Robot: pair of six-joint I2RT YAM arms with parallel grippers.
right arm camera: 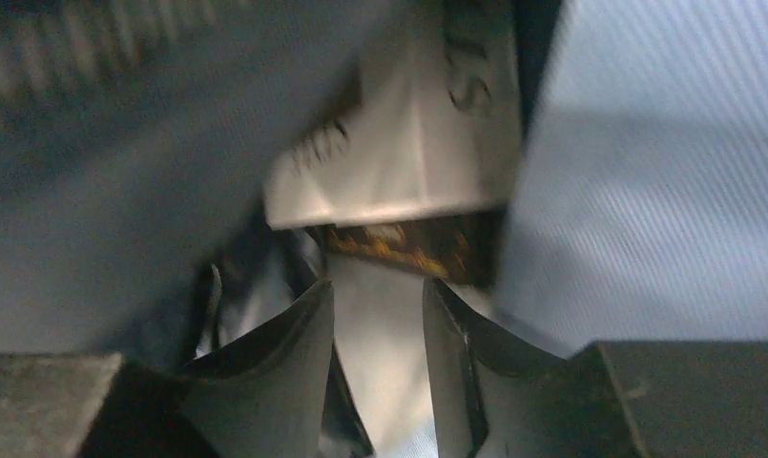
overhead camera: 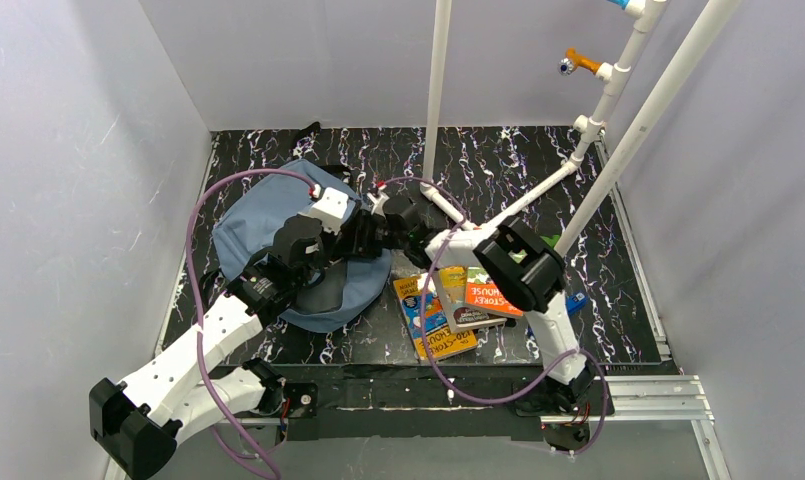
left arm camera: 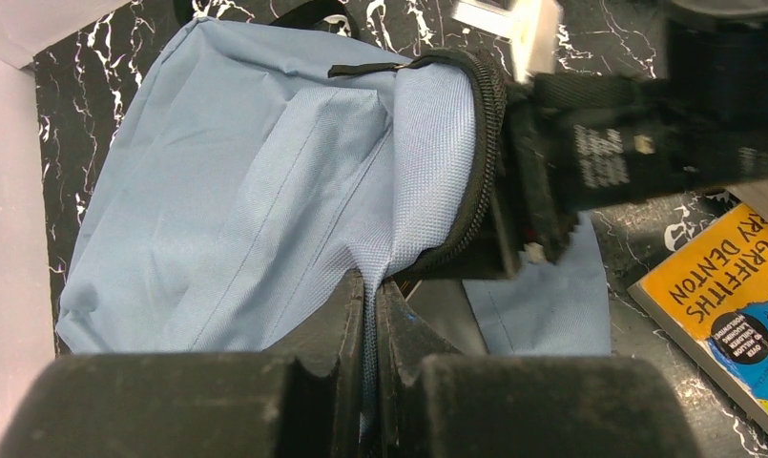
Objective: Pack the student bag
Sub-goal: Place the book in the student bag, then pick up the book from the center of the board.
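Note:
The slate-blue student bag (overhead camera: 258,215) lies at the left of the black mat. My left gripper (overhead camera: 343,215) is shut on a fold of its fabric next to the zipper rim (left arm camera: 480,162); the pinch shows in the left wrist view (left arm camera: 370,286), with the bag (left arm camera: 217,191) spread behind it. My right gripper (overhead camera: 366,238) reaches into the bag's opening. In the right wrist view it (right arm camera: 375,296) has its jaws apart with only pale fabric between them. A white-and-brown book (right arm camera: 399,162) lies just ahead of them inside the bag.
Books lie on the mat to the right of the bag: an orange-and-blue one (overhead camera: 433,320), also in the left wrist view (left arm camera: 723,286), and an orange one (overhead camera: 490,295). White pipes (overhead camera: 438,100) rise behind the arms. Grey walls close in both sides.

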